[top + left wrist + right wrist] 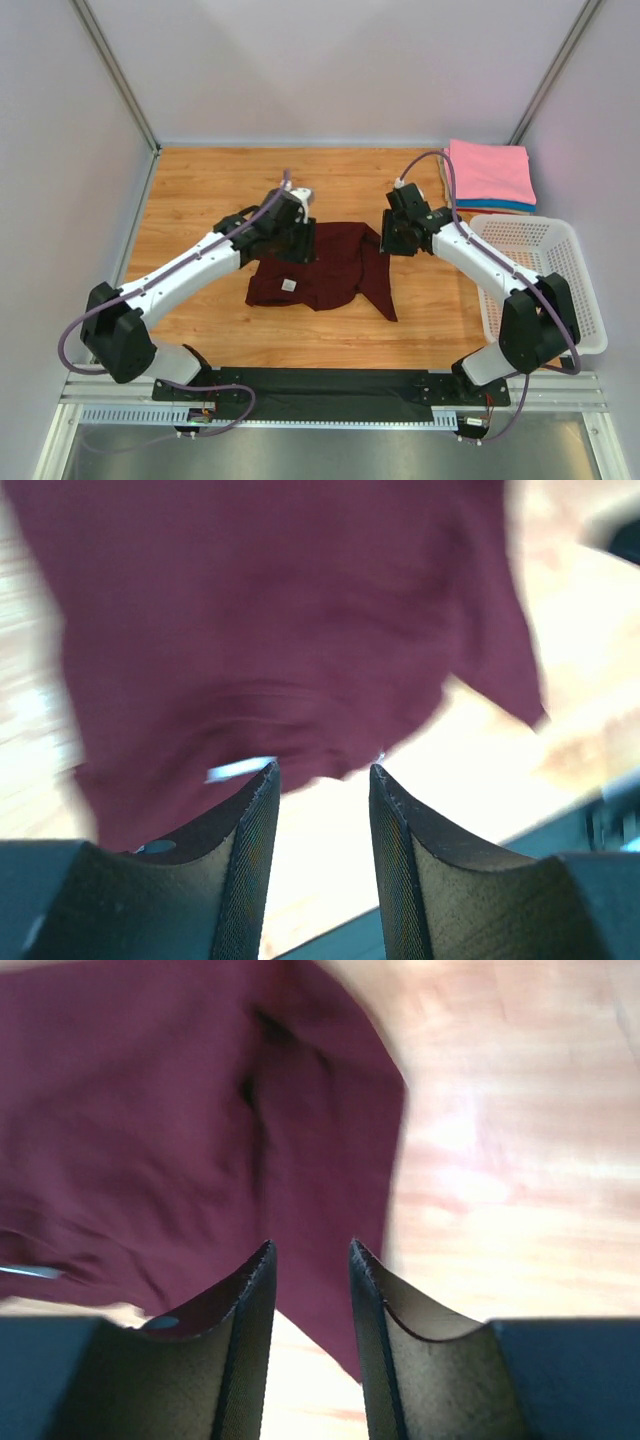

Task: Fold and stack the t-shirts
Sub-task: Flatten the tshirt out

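Observation:
A dark maroon t-shirt (325,265) lies rumpled on the wooden table, its small white neck label (288,285) near the front left. My left gripper (298,240) hovers over the shirt's back left edge. In the left wrist view that gripper (322,770) is open with nothing between its fingers, the maroon t-shirt (280,620) and its label (240,769) below. My right gripper (392,236) stands at the shirt's right edge. In the right wrist view it (310,1248) is open and empty above the maroon t-shirt (170,1130). A folded pink t-shirt (490,172) tops a stack with a blue one (497,205) at the back right.
A white perforated basket (577,250) sits at the right edge of the table, just in front of the folded stack. Bare wood (200,190) shows left of and behind the maroon shirt. White walls enclose the table on three sides.

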Robot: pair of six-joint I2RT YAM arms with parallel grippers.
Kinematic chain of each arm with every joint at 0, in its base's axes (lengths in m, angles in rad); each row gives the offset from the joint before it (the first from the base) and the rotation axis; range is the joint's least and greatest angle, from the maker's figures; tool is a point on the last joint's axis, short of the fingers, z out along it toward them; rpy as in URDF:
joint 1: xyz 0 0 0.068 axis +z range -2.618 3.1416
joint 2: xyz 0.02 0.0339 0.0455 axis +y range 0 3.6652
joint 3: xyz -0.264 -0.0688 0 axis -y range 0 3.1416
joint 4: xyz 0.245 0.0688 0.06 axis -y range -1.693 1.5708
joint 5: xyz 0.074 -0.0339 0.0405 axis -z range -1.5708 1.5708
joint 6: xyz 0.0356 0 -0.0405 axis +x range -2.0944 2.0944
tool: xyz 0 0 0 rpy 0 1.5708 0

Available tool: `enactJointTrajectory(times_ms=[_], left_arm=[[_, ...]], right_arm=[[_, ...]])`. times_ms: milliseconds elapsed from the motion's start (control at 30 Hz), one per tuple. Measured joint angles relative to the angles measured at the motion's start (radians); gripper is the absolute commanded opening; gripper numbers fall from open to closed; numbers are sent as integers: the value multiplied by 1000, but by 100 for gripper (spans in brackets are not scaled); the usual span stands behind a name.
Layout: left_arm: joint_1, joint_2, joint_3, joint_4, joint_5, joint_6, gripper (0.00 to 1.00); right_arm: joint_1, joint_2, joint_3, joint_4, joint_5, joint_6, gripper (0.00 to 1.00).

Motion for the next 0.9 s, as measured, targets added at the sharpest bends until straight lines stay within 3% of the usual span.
enactJointTrajectory(times_ms=[200, 567, 700, 733, 800, 833, 900], left_arm=[[-192, 145, -6, 88, -8, 21, 49], [-227, 441, 48, 102, -55, 12, 44], [-227, 448, 49, 86, -104, -10, 18], [-227, 448, 49, 79, -125, -19, 9], [-227, 447, 49, 62, -162, -26, 4], [-227, 444, 48, 50, -182, -28, 0], [-224, 428, 44, 33, -210, -29, 0]], right_arm=[[-8, -45, -213, 18, -24, 6, 43], [-10, -65, -429, 188, -112, 5, 43], [-10, -73, -463, 249, -155, 9, 40], [-10, -73, -467, 261, -163, 10, 36], [-10, -73, -475, 276, -174, 16, 28], [-10, -73, -476, 279, -177, 19, 14], [-10, -73, -476, 291, -182, 21, 4]])
